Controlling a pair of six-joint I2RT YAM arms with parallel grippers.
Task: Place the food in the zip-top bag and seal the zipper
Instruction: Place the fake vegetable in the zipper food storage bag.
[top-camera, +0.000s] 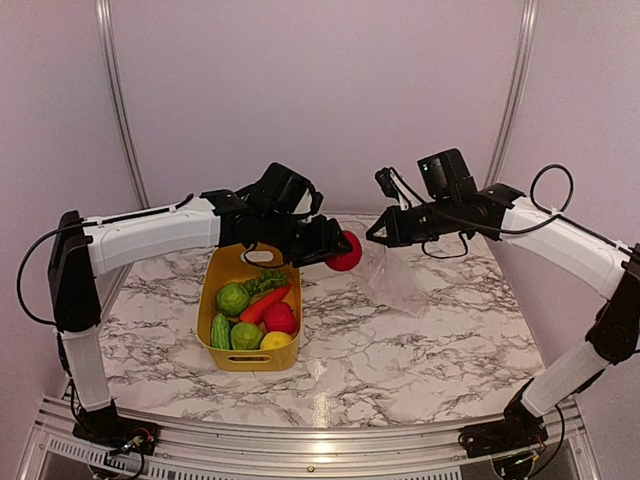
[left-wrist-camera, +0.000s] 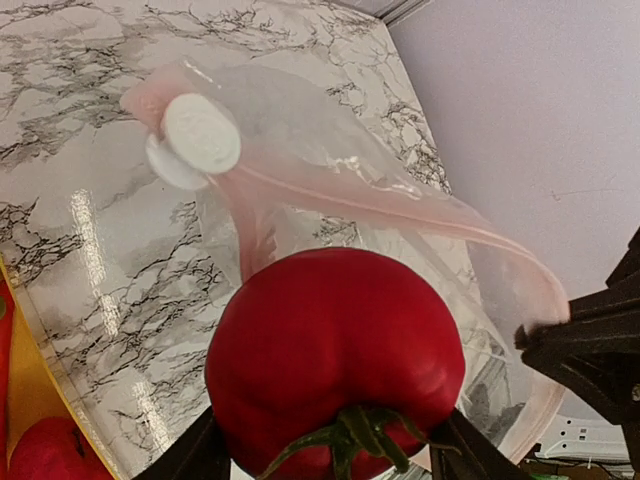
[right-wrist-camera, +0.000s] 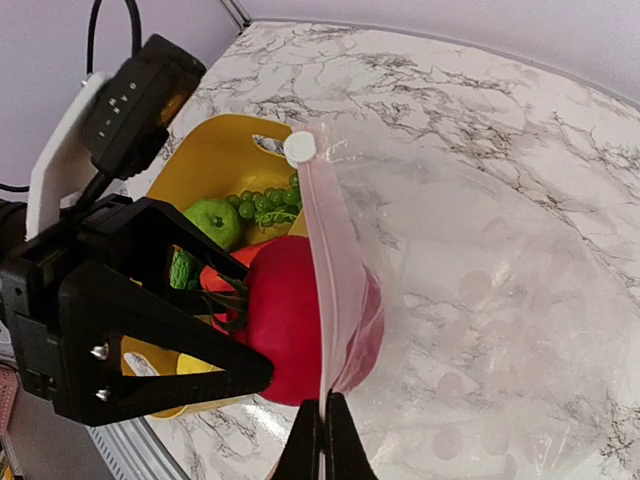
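My left gripper (top-camera: 338, 250) is shut on a red tomato (top-camera: 347, 253) and holds it in the air at the mouth of the clear zip-top bag (top-camera: 395, 282). In the left wrist view the tomato (left-wrist-camera: 335, 355) fills the jaws, with the bag's pink zipper strip (left-wrist-camera: 400, 205) and white slider (left-wrist-camera: 200, 135) just beyond. My right gripper (top-camera: 376, 236) is shut on the bag's mouth edge and holds it up. In the right wrist view the zipper (right-wrist-camera: 335, 280) runs up from my gripper (right-wrist-camera: 324, 430) and the tomato (right-wrist-camera: 290, 320) sits half behind it.
A yellow bin (top-camera: 222, 272) stands left of centre holding green rounds (top-camera: 232, 299), a carrot (top-camera: 264, 304), a pink-red ball (top-camera: 280, 318), a lemon (top-camera: 276, 340) and grapes (top-camera: 264, 283). The bag's body hangs down to the marble table (top-camera: 420, 350).
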